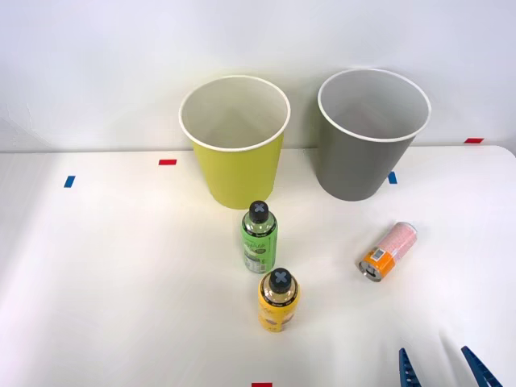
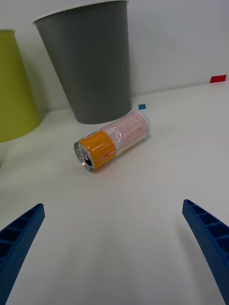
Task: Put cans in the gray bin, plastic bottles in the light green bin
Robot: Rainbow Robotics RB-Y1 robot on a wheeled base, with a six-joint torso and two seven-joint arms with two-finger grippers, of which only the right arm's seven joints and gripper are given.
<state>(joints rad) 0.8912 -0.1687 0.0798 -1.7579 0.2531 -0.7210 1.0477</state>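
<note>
I am seeing the two bins standing side by side at the back of the surface (image 1: 97, 282), the light green bin (image 1: 236, 153) left of the gray bin (image 1: 369, 145), the two plastic bottles (image 1: 260, 237) standing before the left one, and the can (image 1: 388, 251) lying before the right one.

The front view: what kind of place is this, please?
Probably a robot test bench, not a home: a plain white table against a bare wall, small red tape markers on it, and two round wastebaskets, yellow-green and dark gray, set for sorting.

White table (image 1: 105, 282), tape marks (image 1: 167, 162)
</note>
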